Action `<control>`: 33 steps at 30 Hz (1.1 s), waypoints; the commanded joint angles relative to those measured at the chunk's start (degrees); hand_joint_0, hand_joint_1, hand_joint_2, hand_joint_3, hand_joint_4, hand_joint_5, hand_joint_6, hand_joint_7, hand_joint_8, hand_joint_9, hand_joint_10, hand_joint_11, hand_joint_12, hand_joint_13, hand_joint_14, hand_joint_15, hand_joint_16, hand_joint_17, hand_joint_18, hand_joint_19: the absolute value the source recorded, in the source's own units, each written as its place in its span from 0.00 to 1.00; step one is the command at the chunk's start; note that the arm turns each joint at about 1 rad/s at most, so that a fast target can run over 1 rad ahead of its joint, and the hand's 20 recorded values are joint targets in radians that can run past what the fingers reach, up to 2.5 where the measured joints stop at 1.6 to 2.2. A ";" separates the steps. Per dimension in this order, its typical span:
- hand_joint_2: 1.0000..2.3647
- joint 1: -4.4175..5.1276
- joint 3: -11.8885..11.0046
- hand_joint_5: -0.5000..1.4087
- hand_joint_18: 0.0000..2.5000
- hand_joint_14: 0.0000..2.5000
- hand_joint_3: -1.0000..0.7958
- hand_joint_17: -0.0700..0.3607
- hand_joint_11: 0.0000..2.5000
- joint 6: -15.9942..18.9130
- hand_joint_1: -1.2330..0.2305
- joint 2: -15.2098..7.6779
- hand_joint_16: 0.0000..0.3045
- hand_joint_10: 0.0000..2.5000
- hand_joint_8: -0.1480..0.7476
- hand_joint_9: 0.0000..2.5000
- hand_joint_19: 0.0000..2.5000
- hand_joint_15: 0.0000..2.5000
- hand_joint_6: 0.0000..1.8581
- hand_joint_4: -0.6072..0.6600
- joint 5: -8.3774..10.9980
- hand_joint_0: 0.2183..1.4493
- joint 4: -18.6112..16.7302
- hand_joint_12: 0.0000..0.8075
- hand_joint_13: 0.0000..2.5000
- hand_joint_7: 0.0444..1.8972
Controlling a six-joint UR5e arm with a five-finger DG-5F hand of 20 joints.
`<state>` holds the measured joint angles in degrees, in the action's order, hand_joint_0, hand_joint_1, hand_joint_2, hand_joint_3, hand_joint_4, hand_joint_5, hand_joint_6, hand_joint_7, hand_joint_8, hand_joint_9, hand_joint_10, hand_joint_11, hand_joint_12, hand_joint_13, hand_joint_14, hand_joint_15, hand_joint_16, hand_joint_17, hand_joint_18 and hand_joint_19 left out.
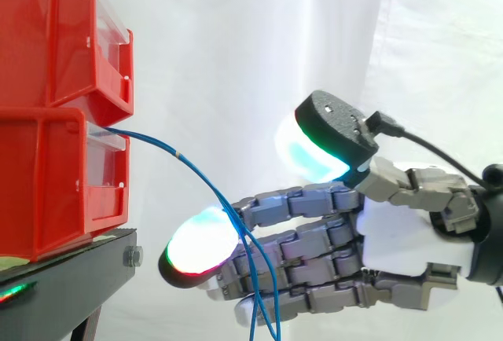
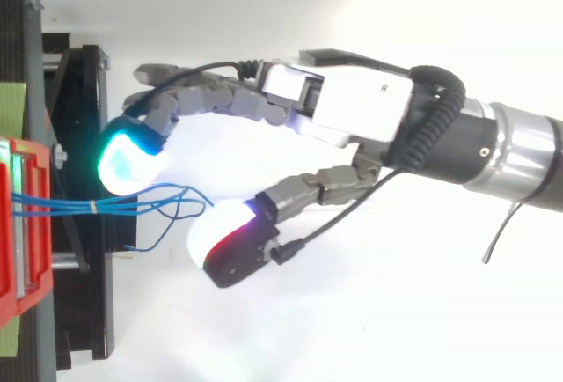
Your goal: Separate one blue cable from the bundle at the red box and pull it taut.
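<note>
We see the blue cables (image 1: 157, 143) leaving the front of the lower red bin (image 1: 47, 192) as one bundle. A small pale tie (image 2: 92, 208) holds them together just outside the bin, which is why they run side by side at first and only fan into separate loops past it. Nothing is taut: from the side they sag in a long arc away from the bin and then drop out of the bottom of the view, hanging by their own weight. We judge the fanned stretch to be the sensible place to pick out one strand, and the hand (image 1: 393, 239) sits just there. From above, the loose loops end in the gap between a cyan-glowing fingertip pad (image 2: 127, 157) and the thumb pad (image 2: 224, 237), with neither pad closed on them. From the side the cables cross in front of the outstretched fingers (image 1: 306, 199); they may rest on them, though we cannot tell contact from here. The hand is open and grips nothing. Its fingers reach level toward the bin, lightly bent at the tips, with the thumb raised well above them and the fingertips near the edge of the black stand (image 1: 71, 278). No strand is separated yet.
</note>
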<state>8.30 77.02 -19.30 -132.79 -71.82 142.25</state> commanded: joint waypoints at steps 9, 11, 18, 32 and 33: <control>0.00 -0.39 -3.36 0.14 0.05 0.00 0.28 0.45 0.12 3.57 0.45 -1.94 0.18 0.00 0.57 0.14 0.13 0.04 0.27 0.72 -3.24 0.23 1.63 0.45 0.03 0.39; 0.00 -0.39 -3.45 0.15 0.05 0.00 0.28 0.44 0.12 3.83 0.45 -1.94 0.18 0.00 0.57 0.15 0.13 0.04 0.27 0.73 -3.24 0.24 2.33 0.45 0.04 0.40; 0.00 -0.39 -3.36 0.15 0.07 0.00 0.28 0.43 0.13 5.06 0.44 -1.94 0.17 0.00 0.56 0.16 0.14 0.04 0.27 0.73 -4.12 0.27 2.33 0.44 0.05 0.40; 0.00 -0.57 -3.45 0.15 0.08 0.00 0.28 0.42 0.14 10.77 0.44 -1.94 0.16 0.00 0.56 0.17 0.14 0.05 0.27 0.74 -4.38 0.30 2.69 0.43 0.06 0.41; 0.00 -0.57 -3.45 0.16 0.09 0.00 0.28 0.42 0.14 10.77 0.44 -1.94 0.16 0.00 0.56 0.17 0.14 0.05 0.27 0.74 -4.38 0.30 2.60 0.44 0.06 0.41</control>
<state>7.79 73.59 -9.24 -134.73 -76.18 144.80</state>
